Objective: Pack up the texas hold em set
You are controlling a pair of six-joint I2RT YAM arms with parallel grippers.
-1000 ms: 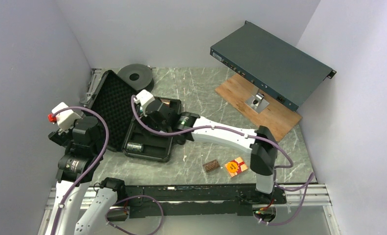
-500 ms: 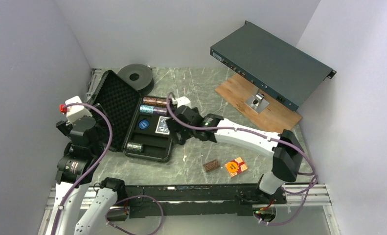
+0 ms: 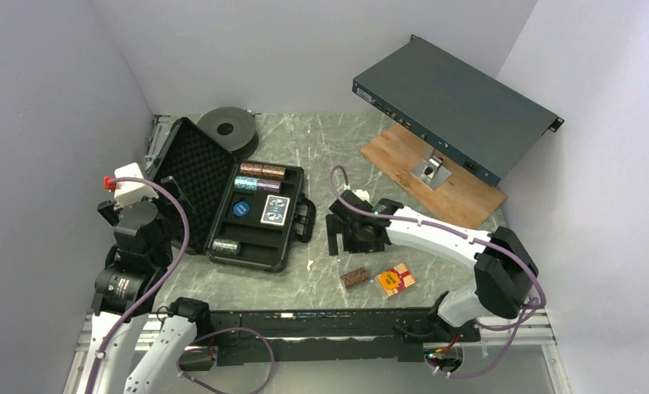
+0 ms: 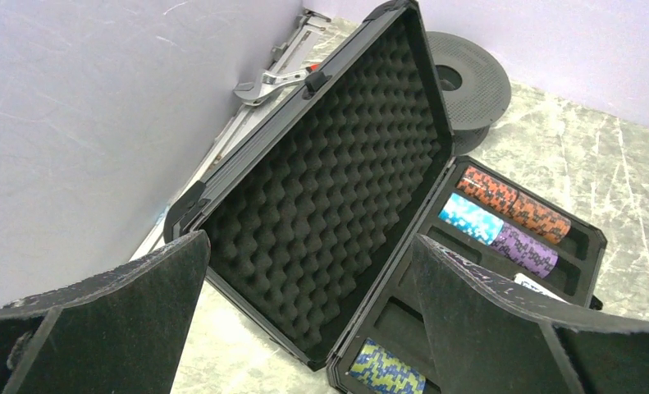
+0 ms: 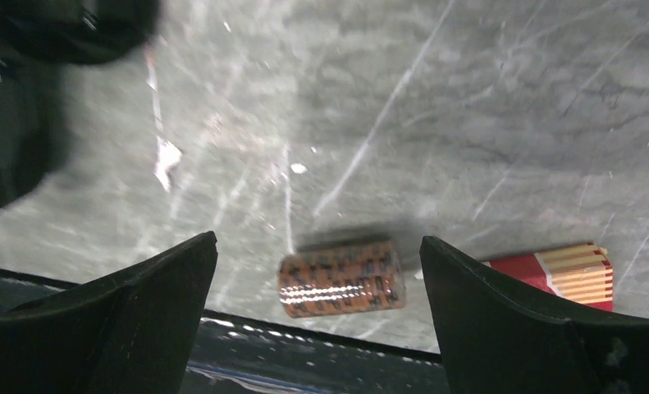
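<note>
My right gripper [image 5: 317,240] hung over bare marble with its jaws spread wide and nothing between them. The brown chip stack [image 5: 341,277] lay on its side just ahead of my fingertips, toward the near edge of the table, with the red card deck [image 5: 563,275] beside it on the right. From above, the stack [image 3: 354,279] sat just nearer the bases than my right gripper [image 3: 347,245] and well apart from the briefcase [image 3: 251,256], so this pick was plainly the right arm's. My left gripper [image 4: 311,242], also wide and empty, was far off, facing the foam lid [image 4: 321,213]. The stack's long axis ran across my wrist view, in line with the gap between my fingers. I judged that closing as I stood would press on its two flat ends, so I would either take it lengthwise or turn the wrist to catch the round sides. The case lay open with other chip stacks [image 3: 260,177] in the far slots, a green stack [image 3: 225,245] near the front and a blue deck [image 3: 276,211] in the middle. Half a second before, my right gripper had been over the case's right edge beside that deck. A second before, it had been further in over the tray. It had since swung clear past the handle, while my left arm had barely shifted.
</note>
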